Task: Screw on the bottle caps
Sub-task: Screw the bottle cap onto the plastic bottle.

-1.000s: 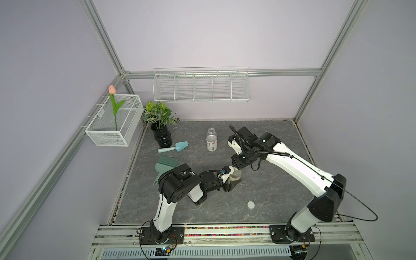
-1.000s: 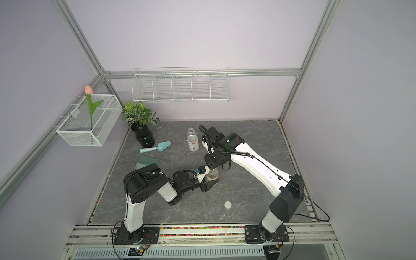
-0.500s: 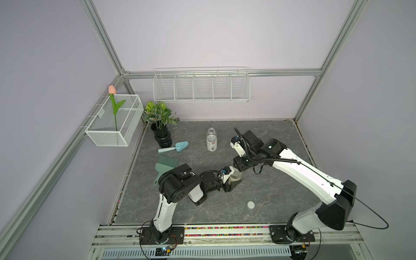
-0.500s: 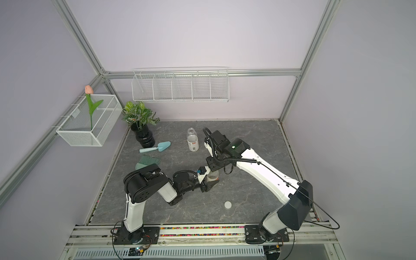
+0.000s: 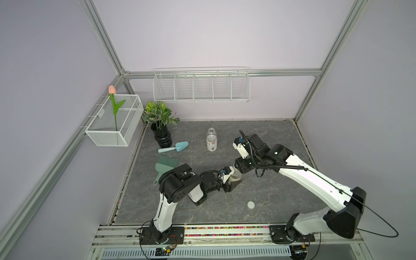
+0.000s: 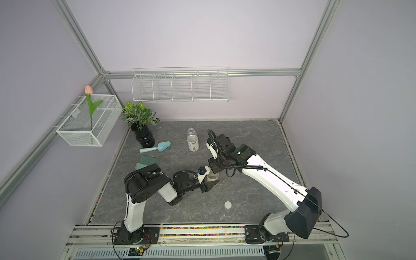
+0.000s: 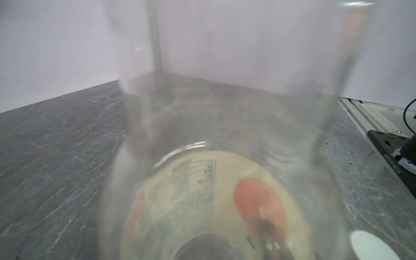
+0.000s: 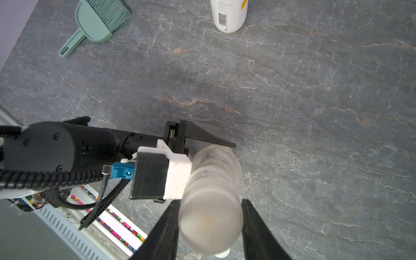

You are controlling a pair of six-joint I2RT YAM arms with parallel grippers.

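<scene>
In both top views a clear bottle with an orange-marked label [image 5: 235, 177] [image 6: 212, 177] stands mid-table. My left gripper [image 5: 233, 183] is shut on its body from the left. This bottle [image 7: 225, 157] fills the left wrist view. My right gripper [image 8: 211, 202] comes down from above, its fingers around the top of that bottle. A white cap [image 5: 250, 204] [image 7: 371, 247] lies flat on the table, nearer the front. The other bottle [image 5: 211, 143] [image 8: 229, 13], with a white printed label, stands uncapped farther back.
A black vase with a plant [image 5: 162, 135] stands at the back left, with a blue trowel [image 5: 174, 147] and a green hand brush [image 5: 166, 165] [image 8: 96, 24] near it. Wire baskets [image 5: 201, 86] hang on the walls. The rail [image 5: 225, 229] runs along the front edge.
My right arm's elbow and shoulder have swung out to the right and its wrist has turned, while the gripper stayed over the held bottle. The left arm has not moved.
</scene>
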